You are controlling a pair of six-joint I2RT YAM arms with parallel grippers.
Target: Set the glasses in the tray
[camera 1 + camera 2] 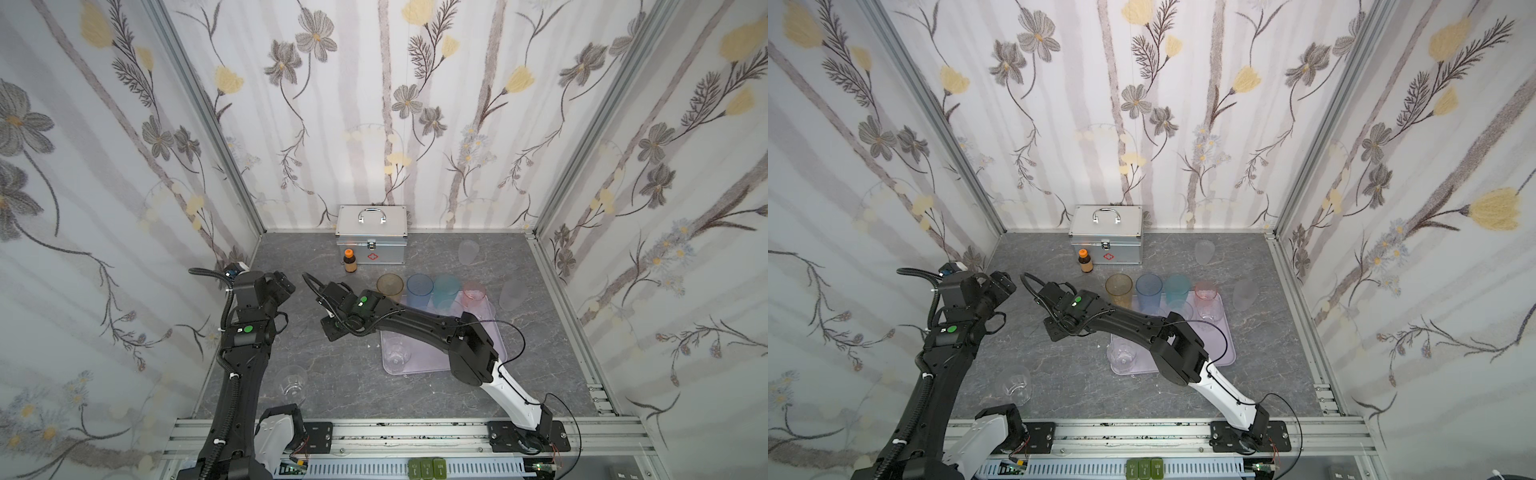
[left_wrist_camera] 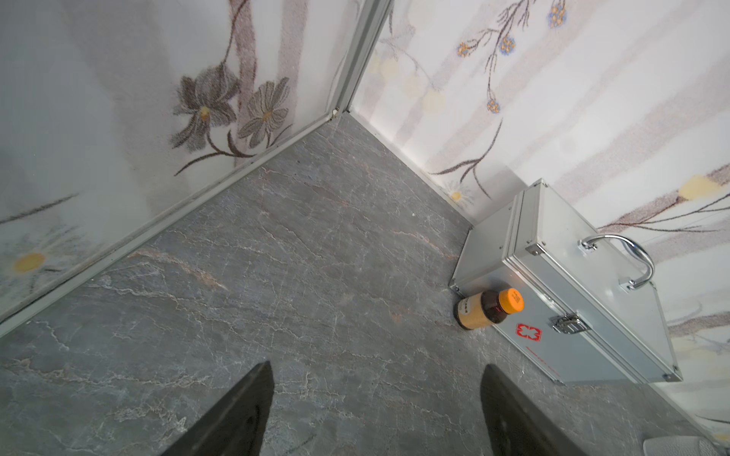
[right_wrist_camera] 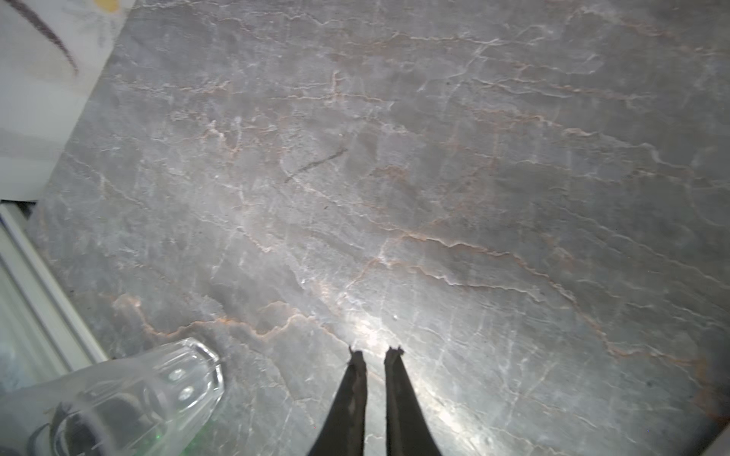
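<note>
The pale lilac tray (image 1: 428, 353) (image 1: 1225, 345) lies right of centre. A short clear glass (image 1: 397, 355) stands in its near left corner, and more clear glasses (image 1: 446, 307) stand further back in it. Amber (image 1: 390, 286), blue (image 1: 419, 289), teal (image 1: 446, 289) and pink (image 1: 473, 293) glasses line its far edge. Two frosted glasses (image 1: 468, 252) (image 1: 513, 294) and one clear glass (image 1: 293, 380) (image 3: 118, 402) are on the table. My right gripper (image 1: 332, 330) (image 3: 375, 351) hangs left of the tray, shut and empty. My left gripper (image 1: 286, 286) (image 2: 377, 375) is open and empty near the left wall.
A silver first-aid case (image 1: 371, 235) (image 2: 572, 300) stands against the back wall with a small brown bottle (image 1: 350, 261) (image 2: 490, 310) in front of it. Patterned walls close three sides. My right forearm (image 1: 415, 320) crosses over the tray.
</note>
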